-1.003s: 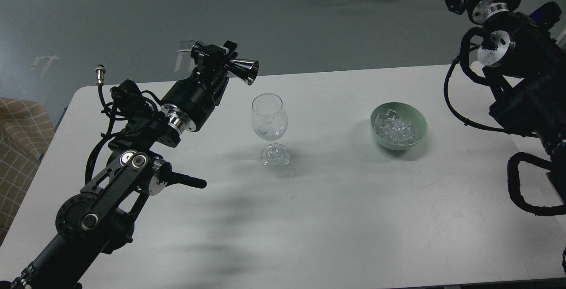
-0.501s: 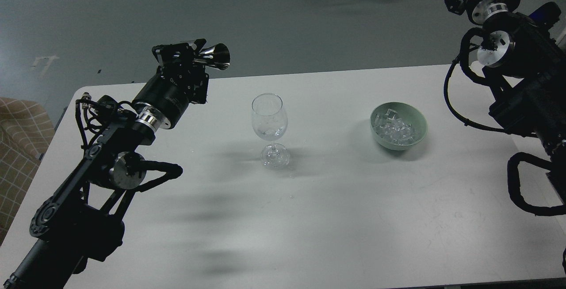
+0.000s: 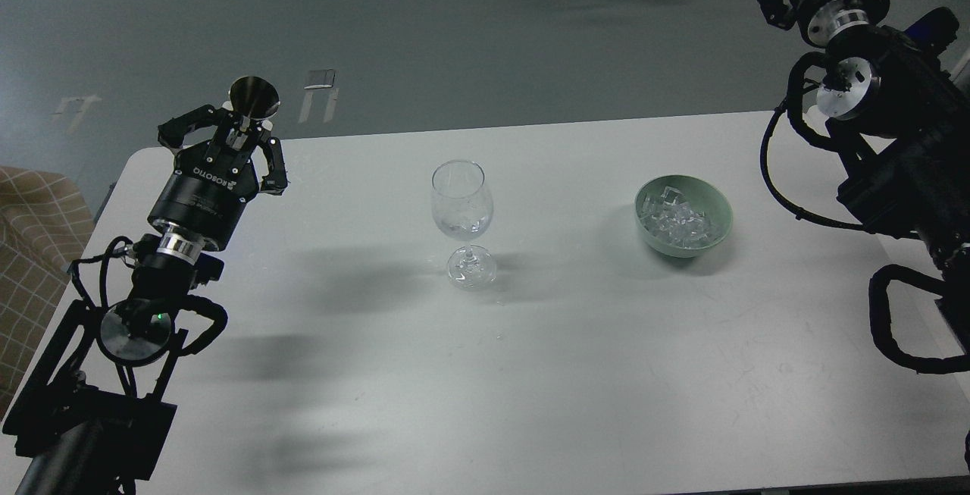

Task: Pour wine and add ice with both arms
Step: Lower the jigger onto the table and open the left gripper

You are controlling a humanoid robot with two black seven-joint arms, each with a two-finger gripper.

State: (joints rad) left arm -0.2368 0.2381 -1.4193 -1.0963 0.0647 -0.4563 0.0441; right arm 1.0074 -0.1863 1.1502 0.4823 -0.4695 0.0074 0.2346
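White table (image 3: 576,374) nearest me was bare. Further out stood the wine glass (image 3: 461,218), with the ice (image 3: 677,224) heaped in a green bowl (image 3: 716,211) to its right. My left gripper (image 3: 236,137) pinched a shiny metal cup (image 3: 254,96). Right gripper (image 3: 777,2) sat in the far corner; couldn't tell how its jaws stood.

Tan checked fabric (image 3: 34,252) by white table's (image 3: 530,374) left edge.
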